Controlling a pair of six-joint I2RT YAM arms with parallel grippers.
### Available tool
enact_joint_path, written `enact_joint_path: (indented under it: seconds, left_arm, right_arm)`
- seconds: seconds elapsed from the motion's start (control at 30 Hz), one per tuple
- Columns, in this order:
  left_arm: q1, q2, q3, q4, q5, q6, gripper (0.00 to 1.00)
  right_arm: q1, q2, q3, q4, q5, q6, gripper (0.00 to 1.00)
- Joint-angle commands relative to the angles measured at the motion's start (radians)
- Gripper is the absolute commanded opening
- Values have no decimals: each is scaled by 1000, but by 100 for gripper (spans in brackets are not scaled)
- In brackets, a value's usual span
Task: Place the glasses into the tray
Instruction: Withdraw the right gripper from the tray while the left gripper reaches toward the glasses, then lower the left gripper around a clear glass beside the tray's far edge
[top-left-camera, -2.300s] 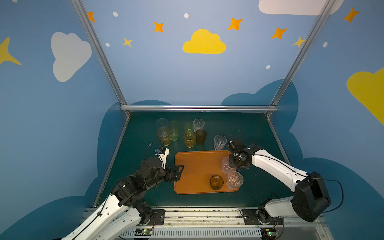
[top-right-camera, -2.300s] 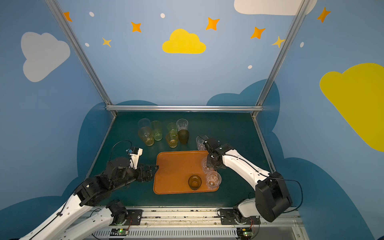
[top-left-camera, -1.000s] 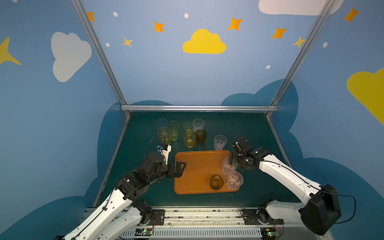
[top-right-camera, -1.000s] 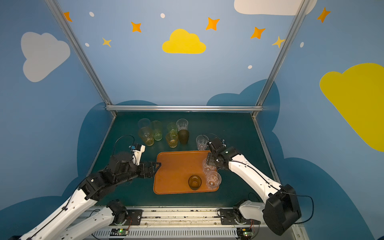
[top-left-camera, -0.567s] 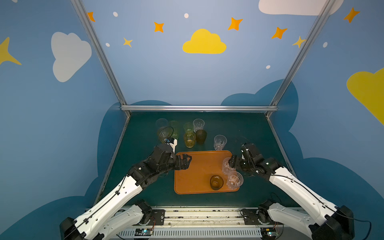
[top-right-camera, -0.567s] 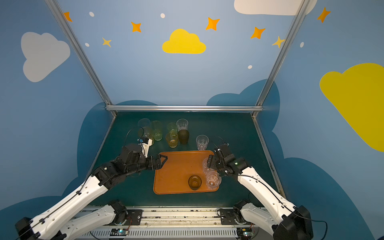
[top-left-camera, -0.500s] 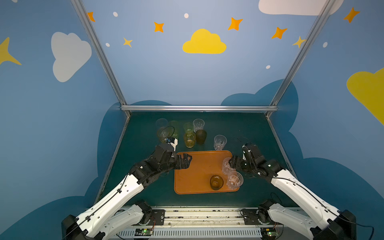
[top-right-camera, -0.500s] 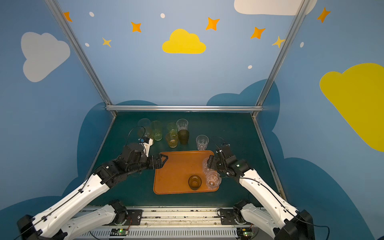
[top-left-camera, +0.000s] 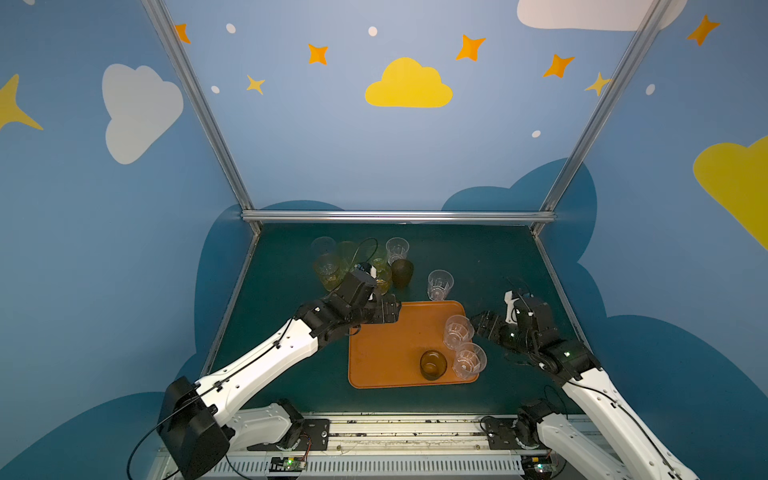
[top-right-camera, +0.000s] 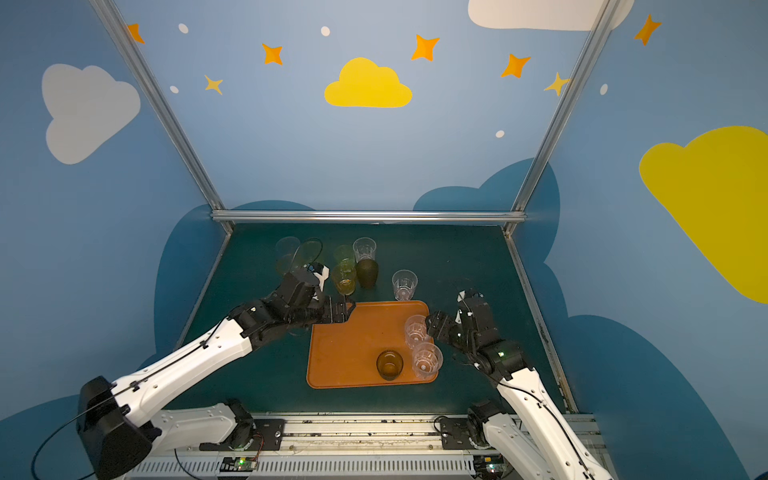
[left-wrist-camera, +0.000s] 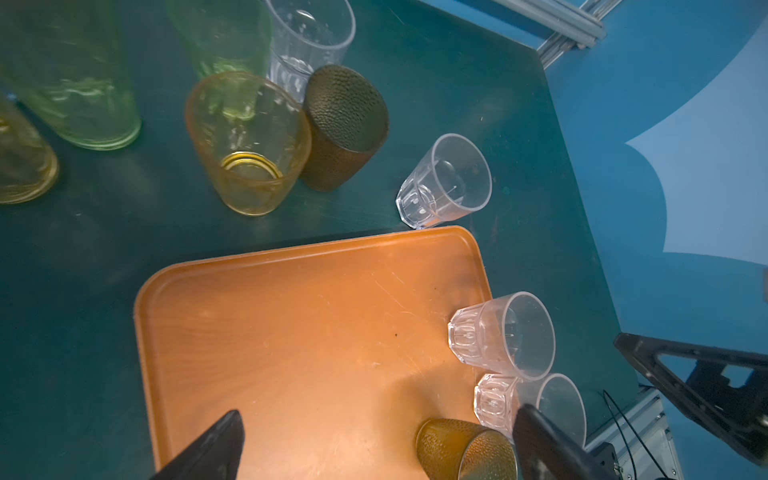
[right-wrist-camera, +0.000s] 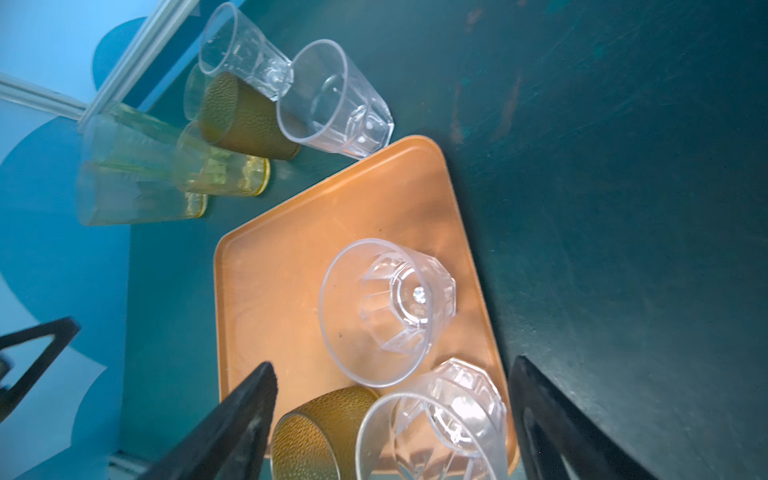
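Observation:
The orange-brown tray (top-left-camera: 386, 357) lies at the table's front middle. Two clear faceted glasses (top-left-camera: 458, 331) (top-left-camera: 469, 360) and a dark smoky-brown glass (top-left-camera: 433, 364) stand in its right part. Another clear glass (top-left-camera: 439, 284) stands on the table just behind the tray. Several yellow, green, clear and dark glasses (top-left-camera: 328, 272) cluster at the back left. My left gripper (top-left-camera: 390, 311) hovers open and empty over the tray's far left corner (left-wrist-camera: 378, 419). My right gripper (top-left-camera: 484, 326) is open and empty just right of the tray, close beside the clear glasses (right-wrist-camera: 392, 368).
The dark green table top (top-left-camera: 478, 257) is walled in blue, with an aluminium rail (top-left-camera: 395, 216) along the back and slanted posts at both sides. The arms' base rail (top-left-camera: 395, 432) runs along the front edge.
My left arm has reached forward and right, bringing its open gripper over the tray's far left corner. My right gripper has risen and opened, staying close beside the clear glasses in the tray.

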Motion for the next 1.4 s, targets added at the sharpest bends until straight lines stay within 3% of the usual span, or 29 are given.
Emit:
enact_joint_path:
  seconds: [0.0, 0.23, 0.73, 0.83, 1.0, 1.37]
  left_arm:
    - [-16, 55, 49, 26, -20, 16, 100]
    - [-42, 233, 189, 2, -5, 50, 100]
    - [-52, 482, 377, 7, 8, 113, 98]
    - [-51, 527, 416, -1, 20, 115, 91]
    - [-51, 593, 479, -37, 1, 120, 67]
    - [-42, 735, 659, -153, -41, 72, 52]
  right_arm:
    - [-10, -31, -9, 32, -75, -21, 86]
    - [-15, -111, -82, 63, -62, 30, 86]
    - [-15, -193, -158, 140, -180, 21, 86]
    - [-15, -193, -165, 138, -182, 27, 86]
    - [-15, -197, -174, 129, -177, 36, 86]
    - [-15, -219, -178, 97, -152, 36, 86]
